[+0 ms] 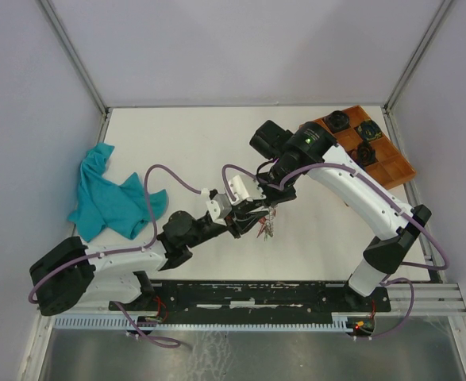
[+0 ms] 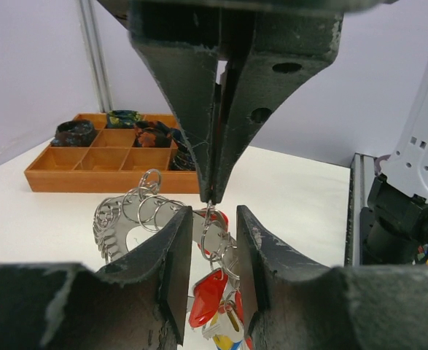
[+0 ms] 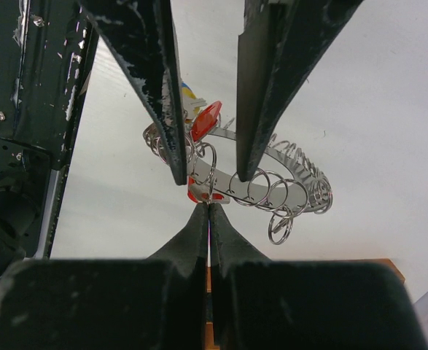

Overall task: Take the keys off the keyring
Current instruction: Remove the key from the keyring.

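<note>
The left claw [image 2: 214,219] stood partly apart astride the red-tagged keys [image 2: 208,295]; whether it gripped them I could not tell. The right claw [image 2: 212,191] was pinched together on a loop of the keyring [image 2: 122,222], held above the middle of the bench [image 2: 301,197]

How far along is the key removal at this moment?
Done: nothing evident. No freed key shows on the table; the keys hang bunched from the keyring. In hand: the right hand is shut on a small loop of the keyring, and the left hand brackets the red-tagged key, jaws apart. Left: every visible key.
</note>
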